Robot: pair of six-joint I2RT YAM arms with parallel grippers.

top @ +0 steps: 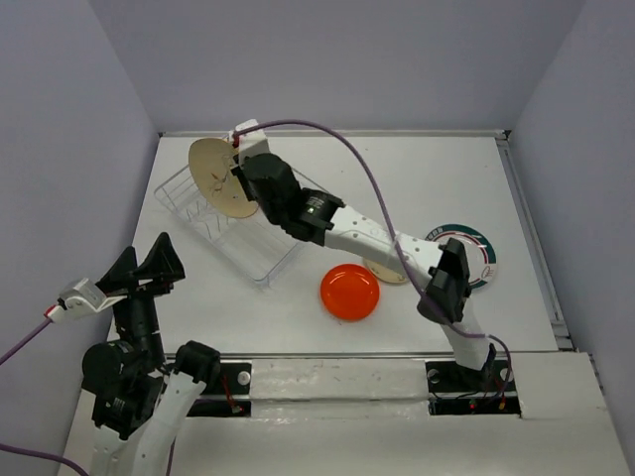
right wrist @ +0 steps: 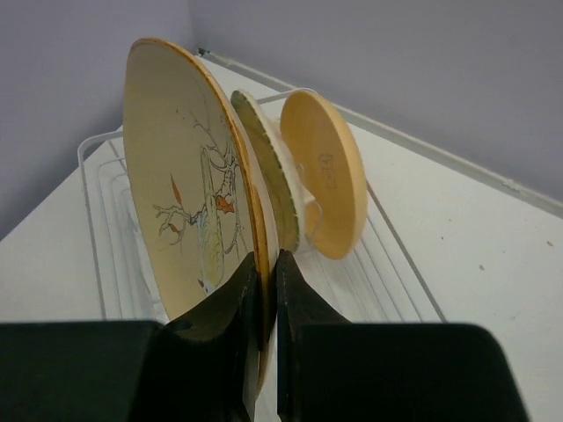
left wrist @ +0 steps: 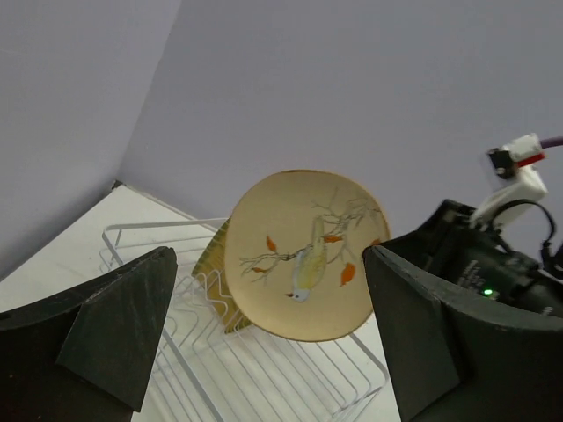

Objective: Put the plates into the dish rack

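Right pincer: pressed onto the right-hand rim of the cream plate, one finger on each face.
Cream plate: held on edge, nearly upright, over the far end of the dish rack; painted bird and branch are seen on the face turned to the left wrist camera. Whether its bottom edge touches the wires cannot be told.
Yellow-olive plate: stood on edge in the rack just behind the cream plate, very close to it.
Peach plate: stood on edge in the rack behind the yellow-olive one, with a small gap.
Right arm: stretched diagonally from its base at the near right across the worktop to the rack at the far left.
Left pincer: spread wide, nothing between the fingers.
Left arm: folded over its base at the near left edge, wrist raised, pincer aimed toward the rack, well apart from it.
Red-orange plate: laid flat on the worktop near the rack's near corner.
Beige plate: flat, mostly hidden under the right arm.
Green-red-rimmed plate: flat at the right, partly covered by the right arm.
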